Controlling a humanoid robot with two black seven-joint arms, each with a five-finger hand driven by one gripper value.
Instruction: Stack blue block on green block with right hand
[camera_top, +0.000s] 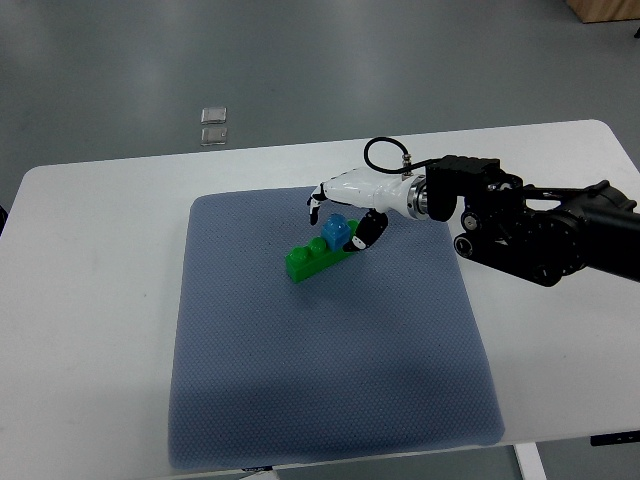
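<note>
I see right hand white w/ black fingertips, silver wrist ring, black arm, looped black cable.

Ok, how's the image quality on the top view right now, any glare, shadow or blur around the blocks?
Top view: even, soft light, no glare on the white table; only a faint shadow under the right hand on the blue-grey mat; blue block and green block are sharp enough, though the fingers partly hide the blue one.

no readable text, labels, brands or numbers anywhere, none on the blocks, mat, table or robot arm
</note>
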